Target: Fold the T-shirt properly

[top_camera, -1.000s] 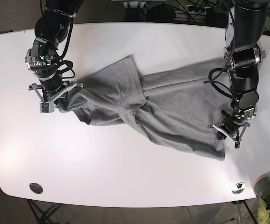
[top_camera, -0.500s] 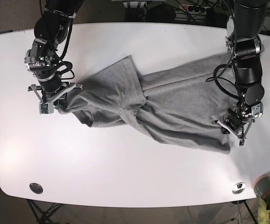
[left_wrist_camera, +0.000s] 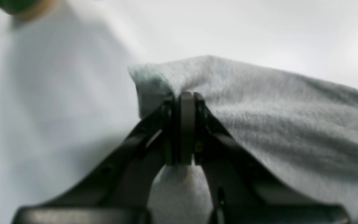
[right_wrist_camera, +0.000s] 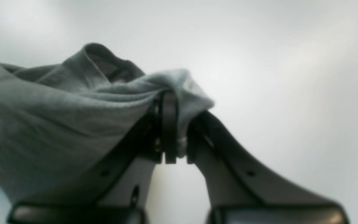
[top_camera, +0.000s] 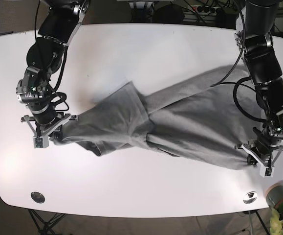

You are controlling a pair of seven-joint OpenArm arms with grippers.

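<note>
Here, in the left wrist view, the black left gripper (left_wrist_camera: 183, 130) is pinched closed on a corner of the heather-grey cotton T-shirt (left_wrist_camera: 275, 118), cloth draping to one side above the white oval table (left_wrist_camera: 57, 109). In the right wrist view, the black right gripper (right_wrist_camera: 174, 130) is clamped on a bunched fold of the T-shirt (right_wrist_camera: 48, 124) above the table (right_wrist_camera: 291, 77). In the base view, the T-shirt (top_camera: 180, 122) lies stretched and creased across the table's (top_camera: 141, 191) middle, held at opposite ends by the right gripper (top_camera: 46, 136) and the left gripper (top_camera: 262, 159), each toward one side of the table.
</note>
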